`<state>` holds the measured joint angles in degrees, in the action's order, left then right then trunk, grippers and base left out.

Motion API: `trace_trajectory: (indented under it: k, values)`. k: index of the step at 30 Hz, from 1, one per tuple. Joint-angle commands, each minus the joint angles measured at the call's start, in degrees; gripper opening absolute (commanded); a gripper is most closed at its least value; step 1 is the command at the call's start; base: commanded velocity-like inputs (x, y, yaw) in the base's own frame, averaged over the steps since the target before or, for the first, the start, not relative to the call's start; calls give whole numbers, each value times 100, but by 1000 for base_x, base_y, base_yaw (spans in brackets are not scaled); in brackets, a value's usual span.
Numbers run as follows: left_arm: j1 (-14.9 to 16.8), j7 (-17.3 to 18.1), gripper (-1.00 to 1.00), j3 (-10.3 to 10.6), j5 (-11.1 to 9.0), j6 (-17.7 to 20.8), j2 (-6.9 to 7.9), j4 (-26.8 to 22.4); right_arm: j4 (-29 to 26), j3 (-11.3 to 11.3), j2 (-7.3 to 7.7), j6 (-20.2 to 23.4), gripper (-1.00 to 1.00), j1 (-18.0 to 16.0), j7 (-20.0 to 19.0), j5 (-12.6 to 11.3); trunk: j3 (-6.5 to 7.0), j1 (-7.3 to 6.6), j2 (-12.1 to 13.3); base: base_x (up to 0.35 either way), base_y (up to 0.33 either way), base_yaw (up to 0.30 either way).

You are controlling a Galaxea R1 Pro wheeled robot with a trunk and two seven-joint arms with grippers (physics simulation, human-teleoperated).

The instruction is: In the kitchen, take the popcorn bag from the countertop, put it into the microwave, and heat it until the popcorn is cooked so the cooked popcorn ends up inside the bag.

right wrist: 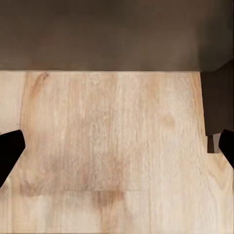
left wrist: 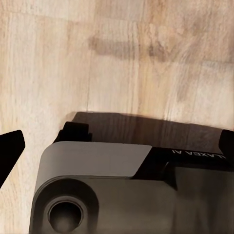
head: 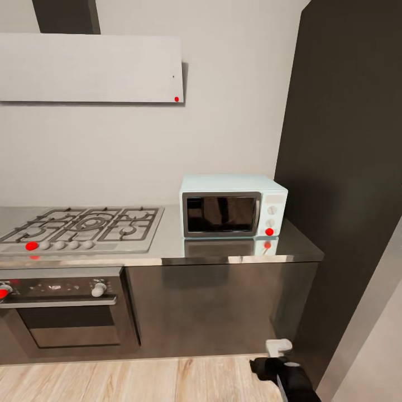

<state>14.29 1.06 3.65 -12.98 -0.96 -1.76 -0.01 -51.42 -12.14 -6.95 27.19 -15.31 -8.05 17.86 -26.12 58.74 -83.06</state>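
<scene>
The microwave (head: 233,205) sits door closed on the countertop (head: 223,251), just right of the hob (head: 84,226), with the oven (head: 64,307) below the hob. Over wooden floor (right wrist: 112,146), both tools' fingers stand spread apart, released: left (left wrist: 117,146), right (right wrist: 117,146).

Countertop (head: 223,254) bare before microwave (head: 231,206); dark wall (head: 346,167) close right.

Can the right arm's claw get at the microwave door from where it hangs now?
Probably not yet: the right claw hangs low over the floor, open, while the microwave sits up on the countertop.
</scene>
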Motion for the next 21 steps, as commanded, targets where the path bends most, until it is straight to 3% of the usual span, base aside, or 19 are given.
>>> trace_trajectory:
  k: [1, 3, 6, 12, 15, 21]
  values:
    - [4, 13, 100, 39, -56, -10, 0, 3, -330, -8, -64, 268, 100, -2, -68, 57, -7, 0, -3, 0, 0, 0]
    - [5, 15, 100, 39, -56, -10, 0, 1, -838, 86, -124, 751, 100, 5, -166, 38, -7, 0, -3, 0, 0, 0]
    - [4, 16, 100, 39, -56, -10, 0, 1, -1182, 153, -150, 1186, 100, -114, -290, 23, -7, 0, -3, 0, 0, 0]
    - [4, 17, 100, 39, -56, -10, 5, 1, -1727, 175, -155, 1735, 100, -774, -342, 18, -7, 0, -3, 0, 0, 0]
    - [4, 17, 100, 39, -56, -10, 8, 1, -2088, 176, -144, 2222, 100, -1314, -330, 25, -7, 0, -3, 0, 0, 0]
    - [4, 17, 100, 39, -56, -10, 0, 1, -2198, 177, -115, 2818, 100, -2283, -277, 100, -7, 0, -3, 0, 0, 0]
